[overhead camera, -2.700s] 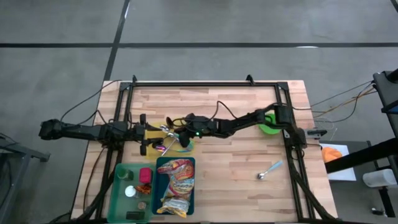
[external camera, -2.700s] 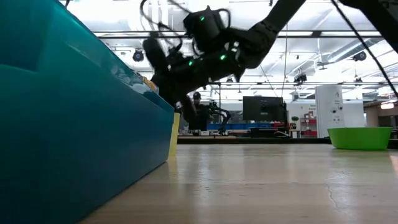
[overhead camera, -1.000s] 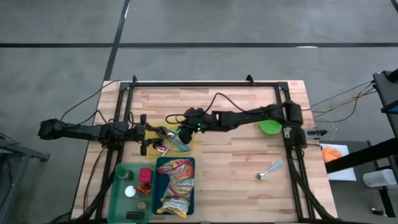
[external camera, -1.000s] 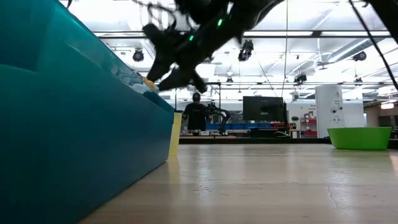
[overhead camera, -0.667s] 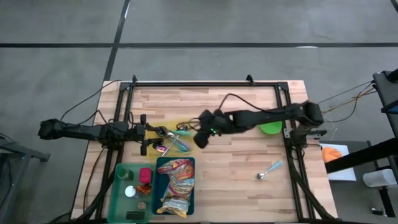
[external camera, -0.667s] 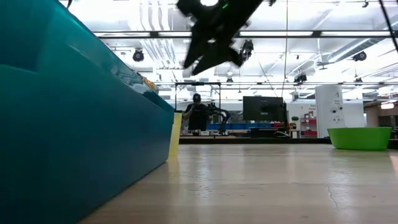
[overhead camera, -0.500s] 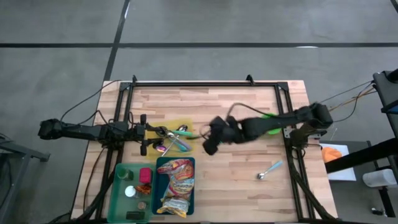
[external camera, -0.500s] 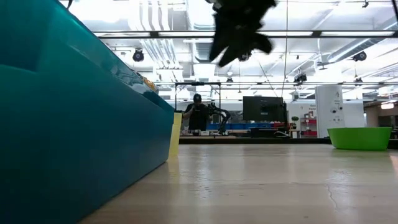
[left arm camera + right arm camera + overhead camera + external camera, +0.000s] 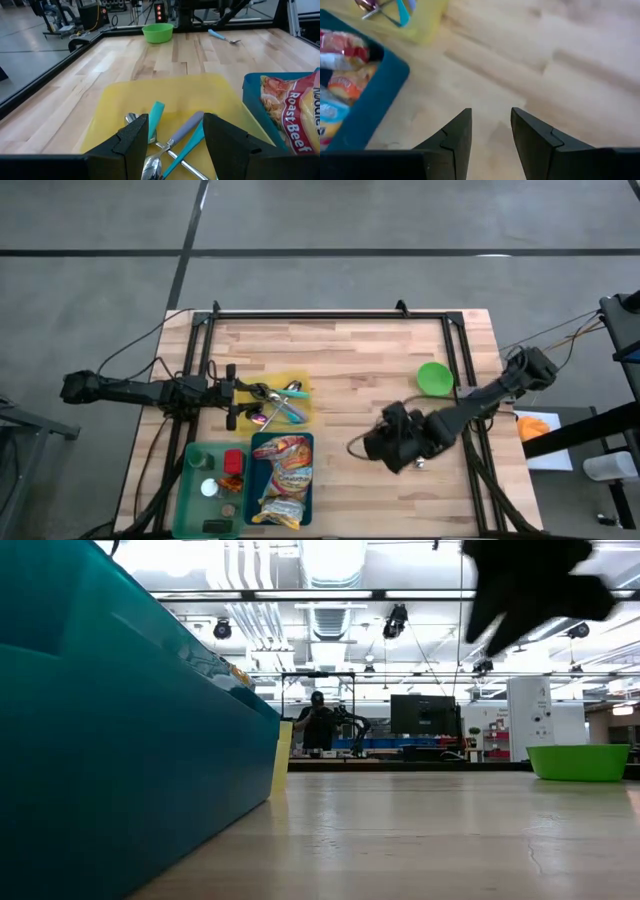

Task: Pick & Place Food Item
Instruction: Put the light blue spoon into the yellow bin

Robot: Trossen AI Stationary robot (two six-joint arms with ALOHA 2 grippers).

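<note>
L arm is seen stretched in from the left edge; left gripper (image 9: 170, 137) is parked over the near edge of the yellow tray (image 9: 297, 412), fingers parted w/ a gap, nothing held. Spoons (image 9: 170, 142) are piled in the tray just ahead of it.

Toward the front-left edge of the surface (image 9: 350, 350), a green bin (image 9: 194, 480) w/ small items is set touching the teal bin (image 9: 308, 480). Food packets (image 9: 280, 478), incl. a noodle pack (image 9: 295, 107), are lying in the teal bin; bin is just beside the yellow tray.

Mid-surface is open bare wood from the tray across to the right arm, and back to the rear frame rail.

Right gripper (image 9: 490, 132) is held up over bare wood right of the teal bin, fingers partly apart, nothing between them. In the low view it shows only as a dark blur high up.

A spoon (image 9: 436, 454) is partly hidden under the R arm, near the right frame rail. Green bowl (image 9: 434, 378) sits behind it, close to the right rail, apart from the arm.

Beyond the far edge, a person (image 9: 317, 725) is seen in the room, well away.
</note>
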